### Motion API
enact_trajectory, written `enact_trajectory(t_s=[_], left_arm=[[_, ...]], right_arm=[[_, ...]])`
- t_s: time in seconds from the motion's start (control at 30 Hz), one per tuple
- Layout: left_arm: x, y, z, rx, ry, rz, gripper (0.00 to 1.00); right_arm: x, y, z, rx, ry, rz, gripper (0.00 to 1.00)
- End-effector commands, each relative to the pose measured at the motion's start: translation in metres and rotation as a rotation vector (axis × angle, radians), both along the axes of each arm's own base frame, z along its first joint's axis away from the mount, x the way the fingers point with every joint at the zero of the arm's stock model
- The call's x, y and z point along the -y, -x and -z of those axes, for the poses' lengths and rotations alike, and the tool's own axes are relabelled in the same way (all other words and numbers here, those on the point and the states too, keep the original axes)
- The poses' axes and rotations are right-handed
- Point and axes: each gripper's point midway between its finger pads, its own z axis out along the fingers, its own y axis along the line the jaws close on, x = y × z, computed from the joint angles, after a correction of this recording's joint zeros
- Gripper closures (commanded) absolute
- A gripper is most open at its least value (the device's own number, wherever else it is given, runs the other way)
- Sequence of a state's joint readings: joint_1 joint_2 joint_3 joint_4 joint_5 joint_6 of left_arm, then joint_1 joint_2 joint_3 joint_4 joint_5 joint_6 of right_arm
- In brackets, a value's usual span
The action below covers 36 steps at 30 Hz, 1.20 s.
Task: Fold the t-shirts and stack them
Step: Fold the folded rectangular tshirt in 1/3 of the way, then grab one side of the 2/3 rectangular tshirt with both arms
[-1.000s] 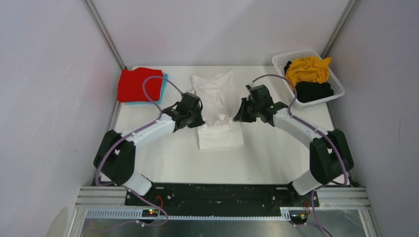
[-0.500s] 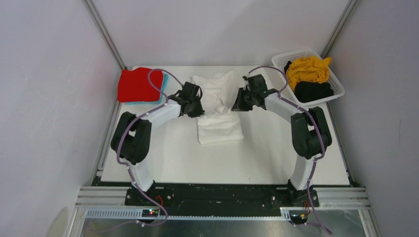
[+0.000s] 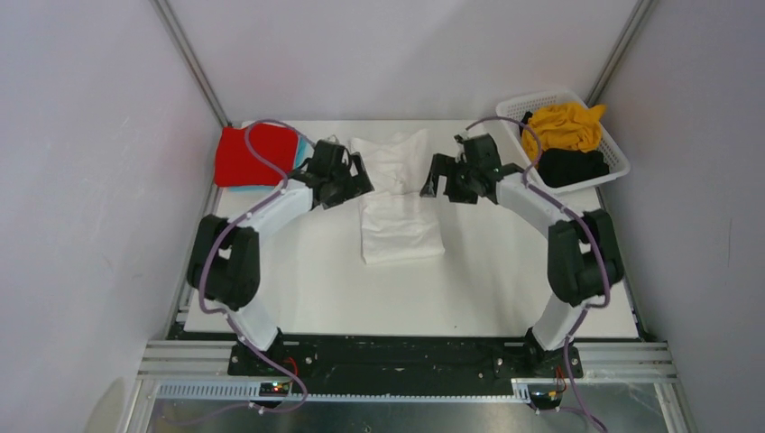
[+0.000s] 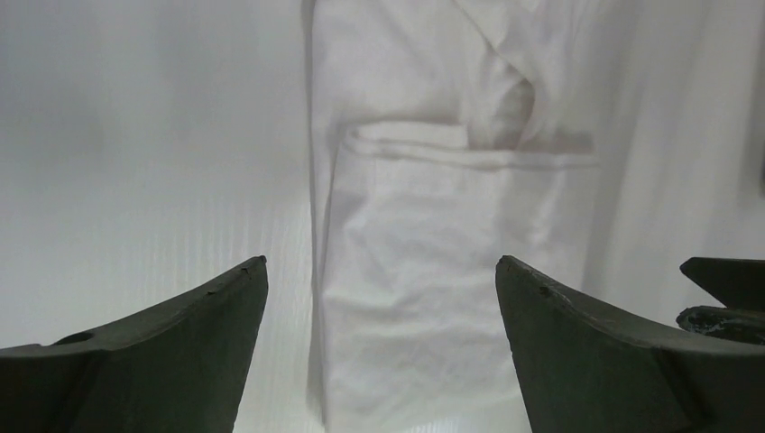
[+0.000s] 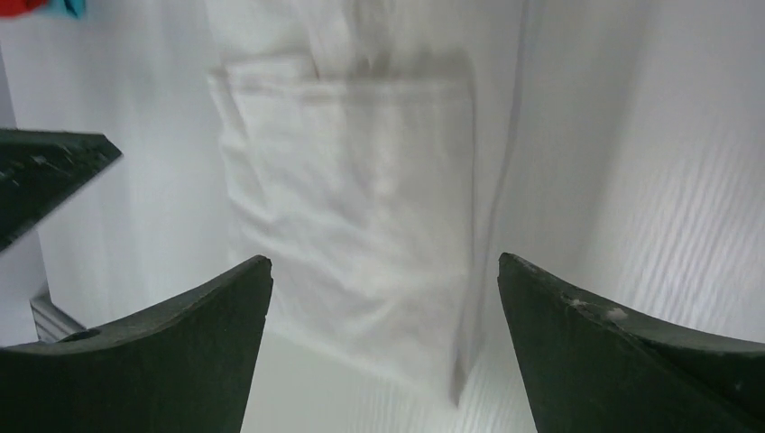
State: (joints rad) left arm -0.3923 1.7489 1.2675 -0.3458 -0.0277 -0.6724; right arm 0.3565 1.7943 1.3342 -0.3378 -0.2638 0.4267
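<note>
While one white t-shirt (image 3: 400, 212) lies folded in the middle of the worktop (image 3: 361, 298), one red t-shirt (image 3: 248, 158) is stacked on one light blue t-shirt (image 3: 245, 188) at the far left. One yellow t-shirt (image 3: 561, 126) and one black t-shirt (image 3: 573, 167) are kept in one basket (image 3: 519, 105). Left fingers (image 4: 180, 352) and right fingers (image 5: 180, 352) are spread wide, nothing gripped.

white t-shirt (image 3: 397, 212): centre of frame, flat, folded into a narrow strip; lower end doubled over into a neat rectangle, upper end rumpled.
red t-shirt (image 3: 248, 155): upper left, folded square, lying on top of the light blue one.
light blue t-shirt (image 3: 242, 188): under the red, only a thin edge showing.
mustard t-shirt (image 3: 561, 126): upper right, crumpled heap.
black t-shirt (image 3: 573, 167): bunched, touching the mustard one, just below it in frame.
</note>
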Motion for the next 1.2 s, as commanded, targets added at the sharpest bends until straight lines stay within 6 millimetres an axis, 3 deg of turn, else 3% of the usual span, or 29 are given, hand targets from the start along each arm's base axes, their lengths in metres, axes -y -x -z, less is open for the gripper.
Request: enact_trajectory(t_s=[0.0,0.07,0.13,0.17,0.3,0.43,0.63,0.77,0.97,1.17], left_arm=[[-0.001,0.045,-0.007,-0.007,0.033,0.049,0.0],[0.0,0.074,0.008,-0.043,0.017,0.073,0.0],[0.004,0.103,0.023,-0.082,0.014,0.093,0.0],[0.011,0.115,0.028,-0.097,0.022,0.104,0.0],[0.008,0.146,0.063,-0.157,0.028,0.052,0.03],[0.008,0.146,0.08,-0.185,0.044,-0.009,0.11],[0.012,0.151,0.098,-0.227,0.072,-0.023,0.25],[0.023,0.156,0.108,-0.261,0.117,0.001,0.38],[0.023,0.164,0.122,-0.307,0.109,-0.001,0.66],[0.016,0.177,0.131,-0.34,0.084,-0.005,0.7]], right_arm=[[0.01,0.041,-0.005,-0.004,-0.004,0.021,0.01],[0.016,0.065,0.005,-0.046,-0.018,0.039,0.0],[0.024,0.094,0.027,-0.114,-0.025,0.067,0.01],[0.023,0.099,0.025,-0.11,-0.04,0.067,0.01],[0.022,0.116,0.045,-0.176,-0.047,0.103,0.07],[0.014,0.117,0.056,-0.209,-0.067,0.114,0.17],[0.019,0.116,0.074,-0.225,-0.033,0.16,0.3],[0.016,0.119,0.084,-0.256,-0.034,0.154,0.37],[0.024,0.128,0.099,-0.289,-0.004,0.185,0.53],[0.025,0.133,0.106,-0.308,-0.01,0.191,0.65]])
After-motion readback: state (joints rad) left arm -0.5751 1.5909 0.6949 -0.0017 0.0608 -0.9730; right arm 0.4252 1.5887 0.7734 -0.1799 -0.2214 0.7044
